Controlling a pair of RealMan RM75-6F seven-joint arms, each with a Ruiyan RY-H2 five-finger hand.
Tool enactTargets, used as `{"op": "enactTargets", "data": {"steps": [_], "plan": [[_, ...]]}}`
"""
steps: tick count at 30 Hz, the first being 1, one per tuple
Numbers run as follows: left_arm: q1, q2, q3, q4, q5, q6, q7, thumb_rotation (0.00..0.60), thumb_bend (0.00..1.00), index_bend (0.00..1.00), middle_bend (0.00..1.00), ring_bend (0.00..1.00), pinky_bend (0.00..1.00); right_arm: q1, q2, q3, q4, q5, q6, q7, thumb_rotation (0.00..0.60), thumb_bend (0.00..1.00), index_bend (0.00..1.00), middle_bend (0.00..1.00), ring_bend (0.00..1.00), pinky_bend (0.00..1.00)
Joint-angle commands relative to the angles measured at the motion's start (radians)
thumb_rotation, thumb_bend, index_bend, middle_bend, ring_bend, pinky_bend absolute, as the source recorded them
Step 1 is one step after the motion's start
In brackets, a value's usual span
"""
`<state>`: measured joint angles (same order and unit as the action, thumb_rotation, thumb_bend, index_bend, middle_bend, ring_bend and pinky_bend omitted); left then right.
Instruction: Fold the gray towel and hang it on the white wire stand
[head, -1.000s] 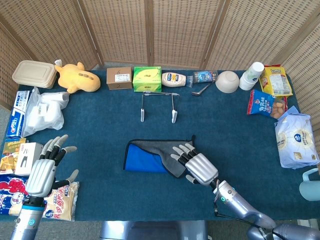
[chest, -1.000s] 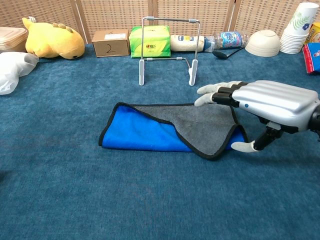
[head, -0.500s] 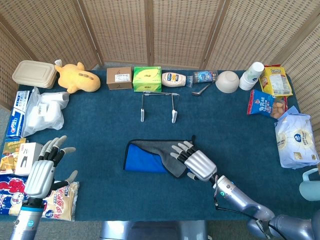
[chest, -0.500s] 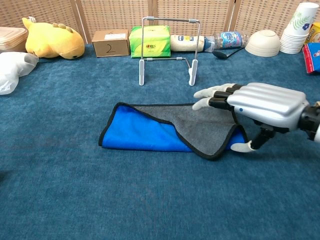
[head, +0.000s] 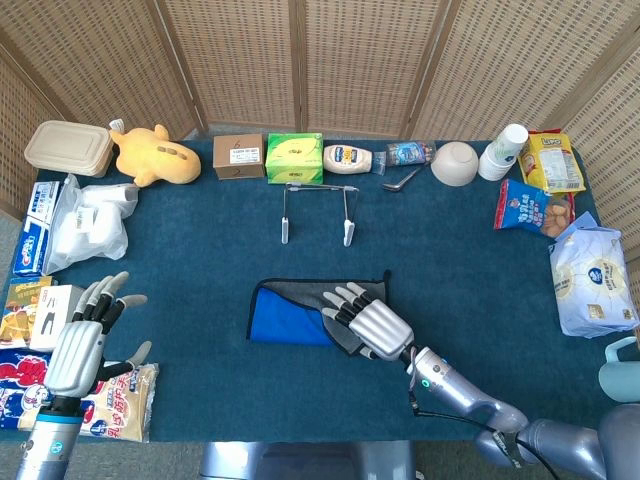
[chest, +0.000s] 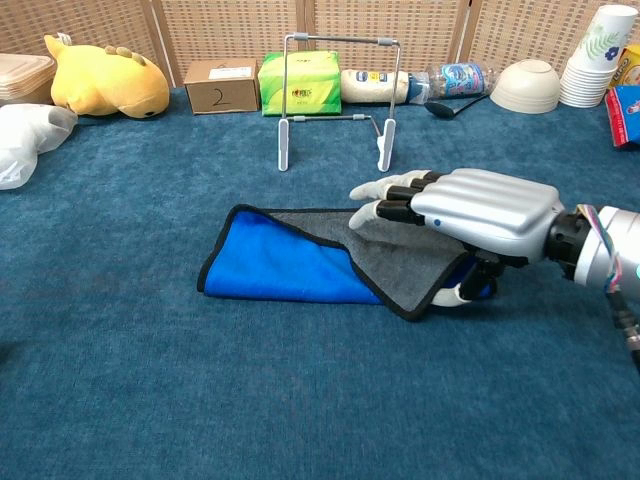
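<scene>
Under my right hand (chest: 470, 205), fingers spread above its gray flap, the towel (head: 300, 312) lay mid-worktop, long axis left to right. Straight behind stood the wire stand (chest: 335, 95). My left hand (head: 80, 345), open, hovered well away.

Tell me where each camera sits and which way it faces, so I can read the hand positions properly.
Head view: high above the near table edge, looking steeply down; shows the left hand spread over snack packets and the right hand over the towel.
Chest view: low at the near edge, looking across the table toward the wire stand; only the right hand and its forearm show.
Shared: the towel, the wire stand, the right hand, and the back row, including the yellow plush.
</scene>
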<state>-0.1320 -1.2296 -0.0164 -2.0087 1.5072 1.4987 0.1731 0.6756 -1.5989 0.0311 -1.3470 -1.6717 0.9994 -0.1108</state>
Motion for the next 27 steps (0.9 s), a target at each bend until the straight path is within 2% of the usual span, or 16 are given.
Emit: {"op": "enactTargets", "data": {"steps": [1, 7, 12, 20, 27], "plan": [[0.004, 0.006, 0.000, 0.005, 0.000, 0.001, -0.011, 0.600, 0.38, 0.28, 0.08, 0.00, 0.00, 0.005, -0.011, 0.004, 0.004, 0.014, -0.009, -0.019, 0.600, 0.24, 0.18, 0.05, 0.00, 0.00], [0.007, 0.012, -0.002, 0.010, 0.002, -0.001, -0.027, 0.600, 0.38, 0.28, 0.07, 0.00, 0.00, 0.000, -0.009, 0.003, -0.009, 0.038, -0.007, -0.027, 0.600, 0.34, 0.26, 0.06, 0.00, 0.00], [0.007, 0.012, -0.004, 0.012, 0.008, -0.003, -0.034, 0.600, 0.38, 0.28, 0.07, 0.00, 0.00, -0.010, -0.007, -0.003, -0.015, 0.050, 0.005, -0.036, 0.600, 0.41, 0.29, 0.07, 0.00, 0.00], [0.011, 0.015, -0.005, 0.011, 0.012, -0.001, -0.033, 0.600, 0.37, 0.28, 0.07, 0.00, 0.00, -0.028, -0.009, -0.013, -0.018, 0.061, 0.028, -0.025, 0.600, 0.43, 0.38, 0.08, 0.00, 0.00], [0.014, 0.017, -0.005, 0.008, 0.013, -0.002, -0.035, 0.600, 0.38, 0.28, 0.07, 0.00, 0.00, -0.041, -0.022, -0.017, -0.016, 0.061, 0.055, -0.006, 0.600, 0.44, 0.51, 0.11, 0.00, 0.00]]}}
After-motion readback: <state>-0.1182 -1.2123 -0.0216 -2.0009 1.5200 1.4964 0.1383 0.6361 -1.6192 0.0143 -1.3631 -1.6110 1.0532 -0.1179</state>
